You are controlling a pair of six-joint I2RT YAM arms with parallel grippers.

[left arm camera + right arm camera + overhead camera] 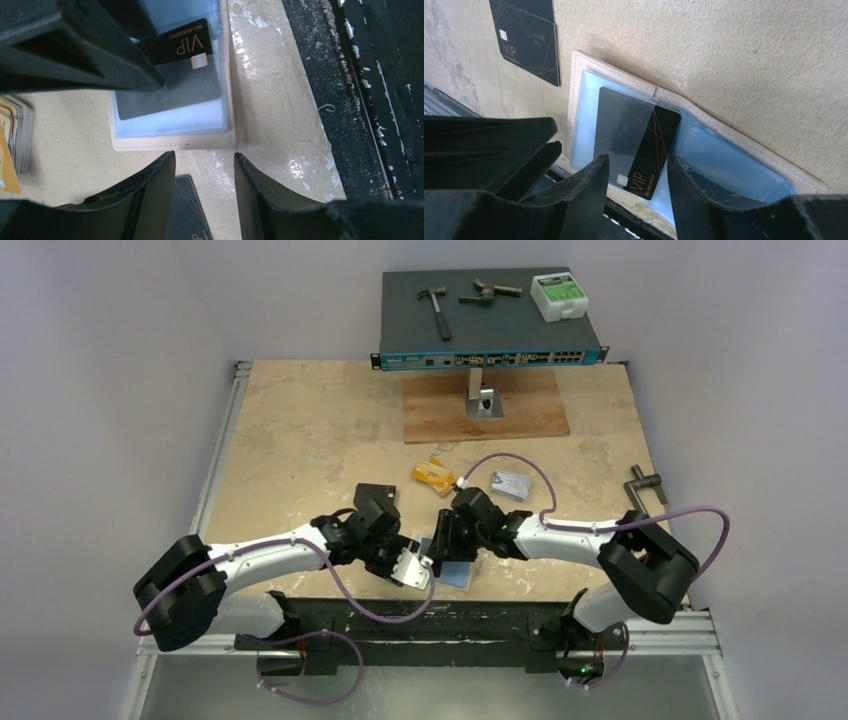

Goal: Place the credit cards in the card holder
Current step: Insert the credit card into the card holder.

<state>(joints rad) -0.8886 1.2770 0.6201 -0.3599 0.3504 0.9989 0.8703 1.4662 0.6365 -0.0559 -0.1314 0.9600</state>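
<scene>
The card holder (462,577) lies open near the table's front edge, pale with light-blue pockets (729,160). A dark credit card marked VIP (651,150) sits slanted, partly inside its clear pocket, one end sticking out (182,45). My right gripper (638,162) stands open over that end, a finger on either side. My left gripper (205,160) is open just off the holder's stitched edge (170,143), with nothing between its fingers. A second dark VIP card (187,210) lies flat on the table under its left finger, also seen in the right wrist view (529,42).
Orange cards (435,477) and silvery cards (512,485) lie behind the grippers, dark cards to the left. A card stack (17,130) sits left of the holder. The black front rail (360,100) runs close by. A network switch (490,315) stands at the back.
</scene>
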